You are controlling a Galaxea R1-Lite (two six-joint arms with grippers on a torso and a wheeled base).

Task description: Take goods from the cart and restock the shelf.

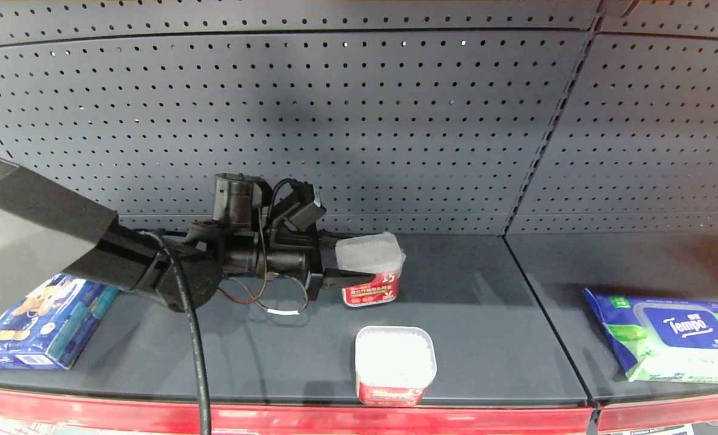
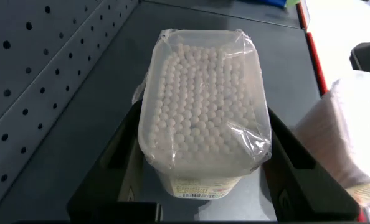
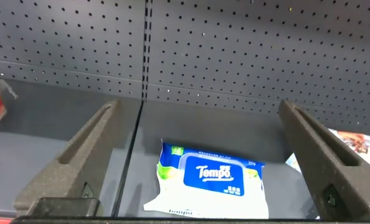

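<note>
Holding a cotton swab box [image 1: 371,251] between its fingers, the left gripper [image 2: 203,162] is positioned over the middle of the shelf [image 1: 486,314], near the perforated back panel [image 1: 395,121]. The held box appears tilted. A second cotton swab box [image 1: 395,364] stands upright at the shelf's front edge. The right gripper [image 3: 199,107] is spread wide, holding nothing, facing a wipes pack [image 3: 203,180] lying flat on the right shelf section. A blue carton [image 1: 45,329] lies at the far left.
</note>
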